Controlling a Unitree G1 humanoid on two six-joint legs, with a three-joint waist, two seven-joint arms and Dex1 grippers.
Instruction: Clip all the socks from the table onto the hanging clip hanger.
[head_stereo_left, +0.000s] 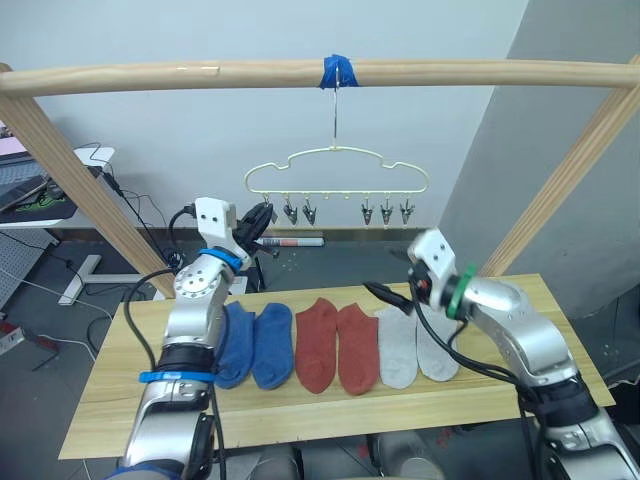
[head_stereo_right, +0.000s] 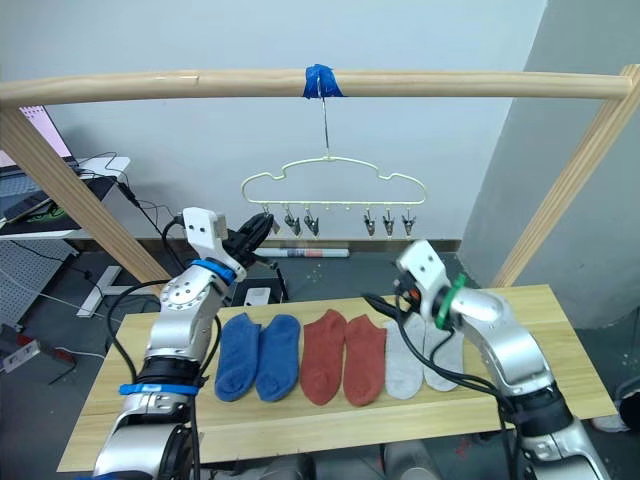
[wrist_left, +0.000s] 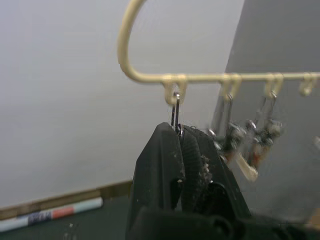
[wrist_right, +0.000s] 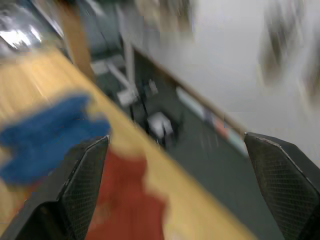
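From the head camera, six socks lie flat in a row on the pale wood worktop (head_stereo_left: 500, 395): two blue socks (head_stereo_left: 255, 345) at the robot's left, two red socks (head_stereo_left: 337, 345) in the middle and two grey socks (head_stereo_left: 415, 345) at the right, each pair side by side and touching. Above and behind them the yellow clip hanger (head_stereo_left: 337, 165) hangs by its hook from a wooden rail (head_stereo_left: 150, 77) at a strip of blue tape (head_stereo_left: 337, 70), its six silver clips empty. The left pincer (head_stereo_left: 262, 218) is raised to the leftmost clip (head_stereo_left: 266, 211), while the right pincer (head_stereo_left: 385, 294) moves fast, well above the worktop, near the far edge of the grey socks. In the left wrist view, the left pincer's fingers (wrist_left: 160, 165) are pressed together around that leftmost clip, just under the hanger's wire. In the right wrist view, the right pincer's fingers (wrist_right: 85, 187) stand wide apart with nothing between them, and the blue and red socks lie on the worktop beyond.
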